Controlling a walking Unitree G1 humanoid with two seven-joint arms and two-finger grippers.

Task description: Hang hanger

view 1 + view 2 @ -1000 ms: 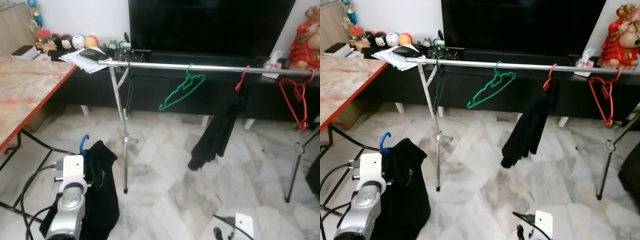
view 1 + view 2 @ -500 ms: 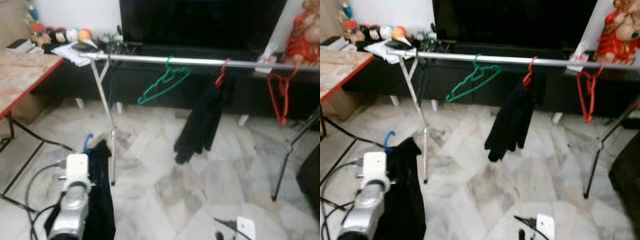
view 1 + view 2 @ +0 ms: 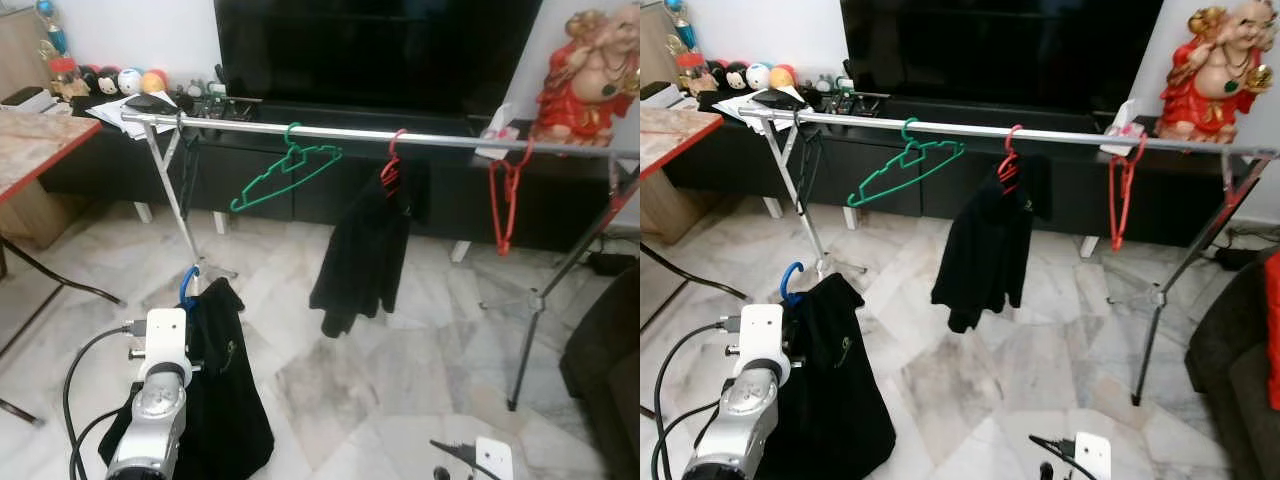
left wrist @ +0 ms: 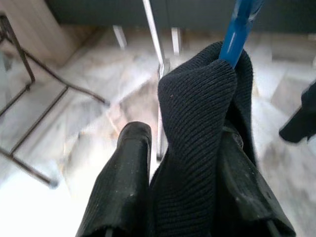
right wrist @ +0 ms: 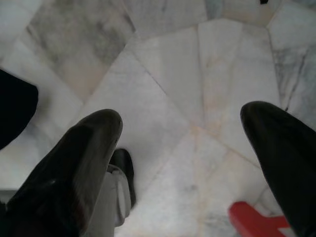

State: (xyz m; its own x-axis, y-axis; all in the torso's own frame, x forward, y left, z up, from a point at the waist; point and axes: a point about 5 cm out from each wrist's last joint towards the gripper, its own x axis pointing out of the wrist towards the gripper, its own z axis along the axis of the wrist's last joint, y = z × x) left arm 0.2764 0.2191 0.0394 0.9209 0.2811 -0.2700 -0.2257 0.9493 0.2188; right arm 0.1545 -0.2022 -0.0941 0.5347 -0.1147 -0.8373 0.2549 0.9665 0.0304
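Note:
A blue hanger carries a black garment low at my left side. In the left wrist view my left gripper is shut on the knitted black garment just below the blue hook. Ahead, a silver rail spans the room above the hanger. On it hang an empty green hanger, a red hanger with a black top, and an empty red hanger. My right gripper is open above the marble floor, holding nothing.
A large TV on a black console stands behind the rail, with a red statue at its right end. A red-edged table is at left. A dark sofa sits at right. The rack's legs reach the floor.
The whole view has swung to the right, so rail and hangers sit further left in the picture. The left gripper still holds the black garment on the blue hanger.

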